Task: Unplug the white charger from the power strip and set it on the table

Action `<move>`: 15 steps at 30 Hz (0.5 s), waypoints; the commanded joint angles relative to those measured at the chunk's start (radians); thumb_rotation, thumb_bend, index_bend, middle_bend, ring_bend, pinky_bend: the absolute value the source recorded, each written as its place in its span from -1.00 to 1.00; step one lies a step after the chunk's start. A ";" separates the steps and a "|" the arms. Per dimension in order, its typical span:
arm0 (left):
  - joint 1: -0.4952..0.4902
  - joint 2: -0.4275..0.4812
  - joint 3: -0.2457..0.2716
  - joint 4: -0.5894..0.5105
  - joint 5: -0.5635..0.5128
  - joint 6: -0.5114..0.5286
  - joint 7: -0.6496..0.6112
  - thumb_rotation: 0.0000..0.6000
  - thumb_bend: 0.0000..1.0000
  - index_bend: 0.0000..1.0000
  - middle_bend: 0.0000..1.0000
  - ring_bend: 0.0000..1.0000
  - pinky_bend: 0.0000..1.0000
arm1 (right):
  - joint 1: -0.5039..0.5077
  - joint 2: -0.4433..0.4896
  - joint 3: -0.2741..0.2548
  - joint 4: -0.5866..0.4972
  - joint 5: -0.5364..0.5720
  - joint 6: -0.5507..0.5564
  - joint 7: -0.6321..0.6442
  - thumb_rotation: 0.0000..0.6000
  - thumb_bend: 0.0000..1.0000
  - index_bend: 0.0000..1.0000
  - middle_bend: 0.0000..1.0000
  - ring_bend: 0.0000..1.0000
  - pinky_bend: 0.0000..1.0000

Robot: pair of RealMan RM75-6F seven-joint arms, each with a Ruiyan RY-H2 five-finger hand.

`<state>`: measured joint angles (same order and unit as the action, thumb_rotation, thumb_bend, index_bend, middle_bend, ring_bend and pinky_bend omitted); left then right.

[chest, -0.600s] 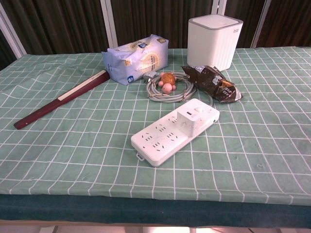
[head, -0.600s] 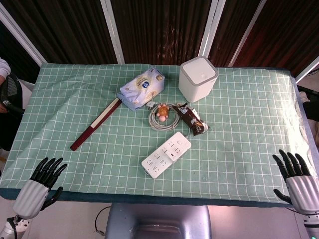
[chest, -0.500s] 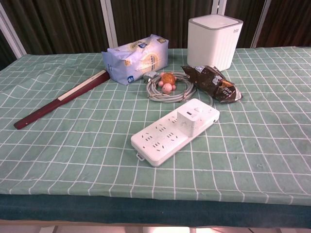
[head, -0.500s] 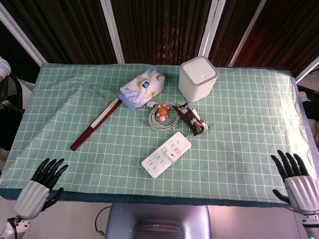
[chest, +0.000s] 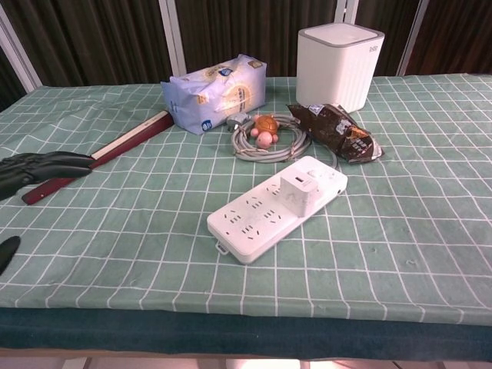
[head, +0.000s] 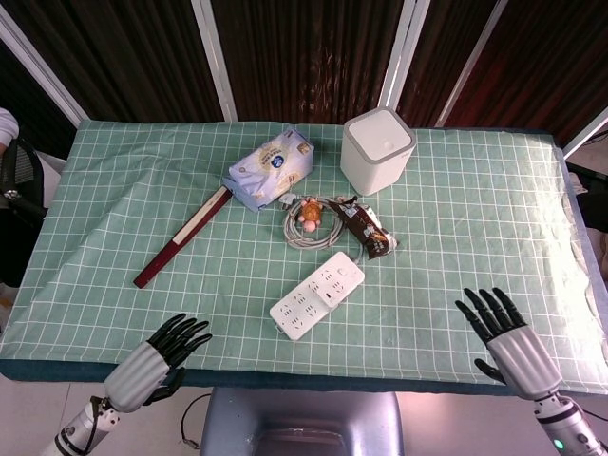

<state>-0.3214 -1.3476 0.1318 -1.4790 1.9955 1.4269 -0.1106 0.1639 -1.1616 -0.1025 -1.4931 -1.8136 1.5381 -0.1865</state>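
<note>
A white power strip [head: 317, 294] [chest: 277, 207] lies at an angle near the table's middle. The white charger [head: 338, 281] [chest: 302, 189] is plugged into its far end. My left hand [head: 159, 353] [chest: 34, 170] hovers open over the front left edge, fingers spread, well left of the strip. My right hand [head: 505, 334] is open over the front right edge, well to the right of the strip, and shows only in the head view.
A coiled grey cable with a small toy [head: 310, 218], a dark snack wrapper [head: 366, 232], a tissue pack [head: 269, 169], a white box [head: 377, 149] and a folded red fan [head: 180, 239] lie behind the strip on the green checked cloth [head: 456, 218].
Both hands have moved inward along the table's front edge. The left hand now shows at the left edge of the chest view. The strip and charger have not moved.
</note>
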 commanded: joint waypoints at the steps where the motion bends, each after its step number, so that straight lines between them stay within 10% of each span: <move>1: -0.077 -0.064 -0.042 -0.072 -0.025 -0.141 0.113 1.00 0.44 -1.00 -0.86 -0.89 -0.89 | 0.094 -0.004 0.031 -0.078 -0.029 -0.127 -0.058 1.00 -0.75 -1.00 -1.00 -1.00 -1.00; 15: -0.214 -0.275 -0.181 -0.079 -0.309 -0.439 0.267 1.00 0.58 -1.00 -0.93 -0.99 -0.88 | 0.384 -0.172 0.181 -0.084 0.057 -0.489 -0.098 1.00 -0.72 -1.00 -1.00 -1.00 -0.99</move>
<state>-0.5138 -1.5901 -0.0247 -1.5785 1.7226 1.0182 0.1403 0.5167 -1.3028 0.0545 -1.6024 -1.7788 1.0878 -0.2852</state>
